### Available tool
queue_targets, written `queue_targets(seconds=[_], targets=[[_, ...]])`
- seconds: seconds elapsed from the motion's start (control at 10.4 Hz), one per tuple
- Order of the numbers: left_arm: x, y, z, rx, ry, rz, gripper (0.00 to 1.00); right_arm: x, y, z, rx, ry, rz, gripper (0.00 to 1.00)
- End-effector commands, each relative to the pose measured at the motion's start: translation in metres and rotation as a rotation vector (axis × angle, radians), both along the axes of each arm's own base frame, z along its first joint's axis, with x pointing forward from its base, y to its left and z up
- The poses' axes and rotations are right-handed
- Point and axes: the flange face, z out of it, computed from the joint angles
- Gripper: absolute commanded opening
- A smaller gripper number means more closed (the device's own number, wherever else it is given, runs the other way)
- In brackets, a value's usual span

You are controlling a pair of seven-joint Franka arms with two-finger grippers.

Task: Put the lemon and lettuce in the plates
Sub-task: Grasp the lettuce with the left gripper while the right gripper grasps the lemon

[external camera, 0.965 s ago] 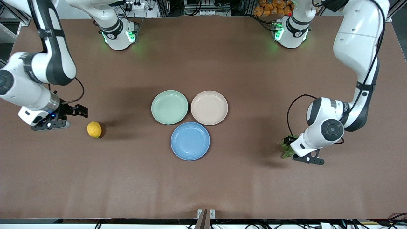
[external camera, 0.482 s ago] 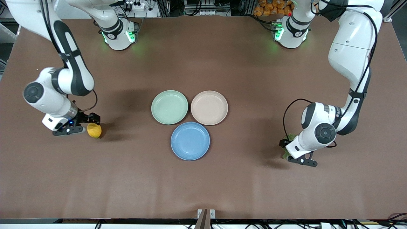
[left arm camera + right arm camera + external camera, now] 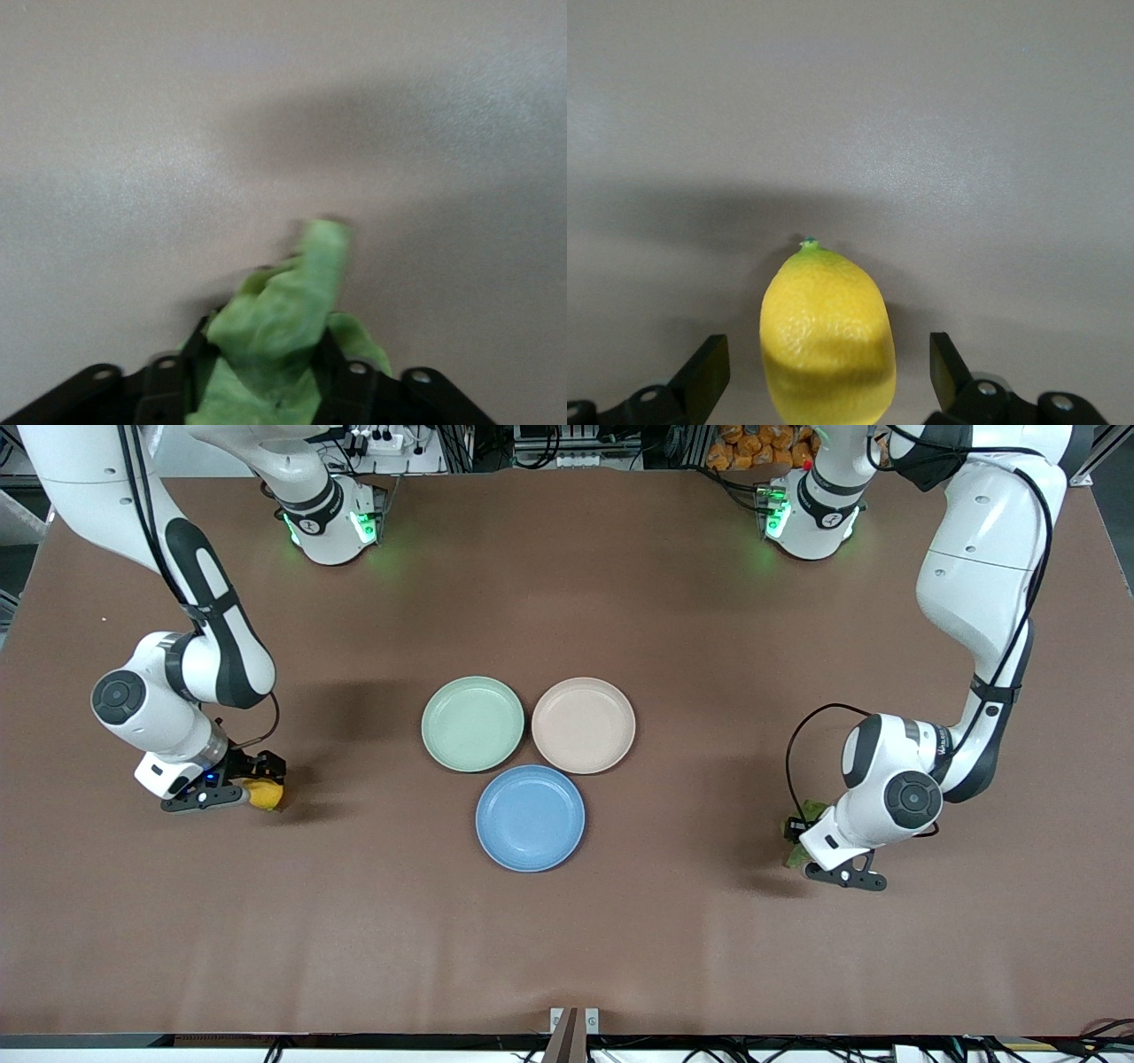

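Observation:
The yellow lemon [image 3: 267, 794] [image 3: 827, 341] lies on the brown table toward the right arm's end. My right gripper [image 3: 260, 786] [image 3: 826, 372] is down around it, open, with a gap on each side of the fruit. The green lettuce [image 3: 810, 810] [image 3: 285, 301] lies toward the left arm's end, mostly hidden under the left wrist in the front view. My left gripper [image 3: 799, 838] [image 3: 260, 386] is closing on it, the leaf bunched between both fingers. The blue plate [image 3: 530, 817] and the beige-pink plate [image 3: 583, 724] sit empty mid-table.
A pale mint-green plate [image 3: 472, 723] stands beside the beige-pink one, toward the right arm's end. The three plates nearly touch. Both robot bases line the table's edge farthest from the front camera. Bare brown tabletop [image 3: 567, 948] surrounds the plates.
My right arm swung in over the lemon and came down until its open fingers straddle it. My left gripper's fingers closed in on the lettuce; that arm shifted only slightly.

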Motion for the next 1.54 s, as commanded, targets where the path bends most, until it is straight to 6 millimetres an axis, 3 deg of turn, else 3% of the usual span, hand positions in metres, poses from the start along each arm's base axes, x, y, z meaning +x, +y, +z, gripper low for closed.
queue_targets(seconds=[0.0,0.19,0.29,0.39,0.58,0.68,0.87,1.06,1.45], targets=[[0.004,0.004,0.000,-0.007,-0.009,0.009,0.00,-0.001,0.000,-0.025,0.011,-0.006,0.011,1.00],[0.006,0.001,0.015,-0.010,-0.028,0.012,0.00,-0.005,0.002,-0.039,0.011,-0.010,0.013,0.99],[0.006,-0.004,0.023,-0.015,-0.034,0.023,0.00,-0.003,0.010,-0.039,0.019,-0.007,0.017,0.89],[0.006,-0.008,0.035,-0.014,-0.044,0.041,0.00,-0.001,0.022,-0.034,0.030,-0.010,0.032,0.75],[0.000,-0.021,0.060,-0.011,-0.017,0.055,0.00,0.003,0.029,-0.022,0.033,-0.027,0.055,0.32],[-0.011,-0.028,0.070,-0.007,0.007,0.079,0.00,0.003,0.031,-0.014,0.039,-0.013,0.053,0.23],[-0.032,-0.041,0.090,-0.002,0.005,0.112,0.00,0.014,0.041,0.016,0.059,0.043,0.058,0.20],[-0.054,-0.064,0.108,-0.003,0.007,0.143,0.00,0.023,0.065,0.030,0.081,0.080,0.050,0.16],[-0.091,-0.159,0.122,-0.045,0.057,0.266,0.00,0.039,0.094,0.051,0.103,0.056,0.045,0.05]])
